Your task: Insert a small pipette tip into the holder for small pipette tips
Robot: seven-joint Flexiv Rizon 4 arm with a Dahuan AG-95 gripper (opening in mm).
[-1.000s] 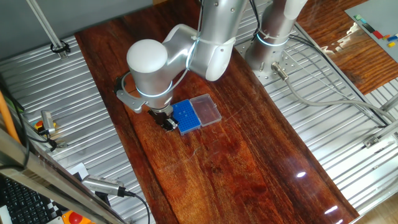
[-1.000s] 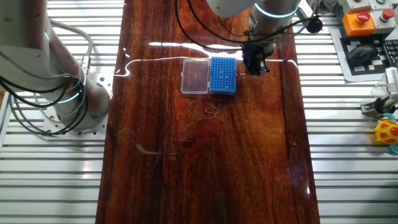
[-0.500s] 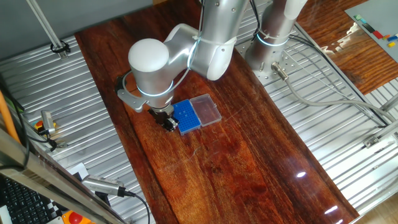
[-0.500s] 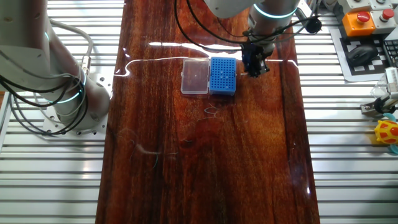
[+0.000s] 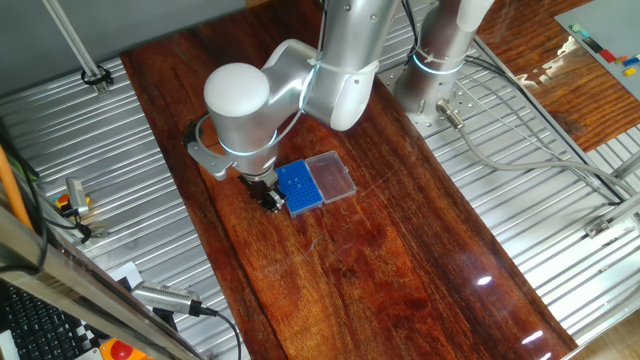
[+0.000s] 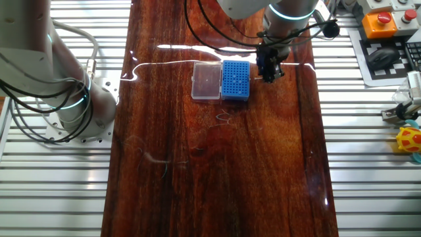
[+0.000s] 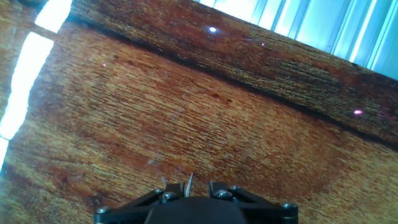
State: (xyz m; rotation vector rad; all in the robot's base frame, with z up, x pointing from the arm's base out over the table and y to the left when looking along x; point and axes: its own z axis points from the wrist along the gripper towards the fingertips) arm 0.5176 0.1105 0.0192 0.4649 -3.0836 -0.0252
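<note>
Left of centre in one fixed view: gripper low over wood, just beside holder for small pipette tips. Hand view, bottom centre: fingers open around thin pale sliver, likely pipette tip; holder out of frame. You judge grasp step; next, close fingers, shift over grid, descend straight.
</note>
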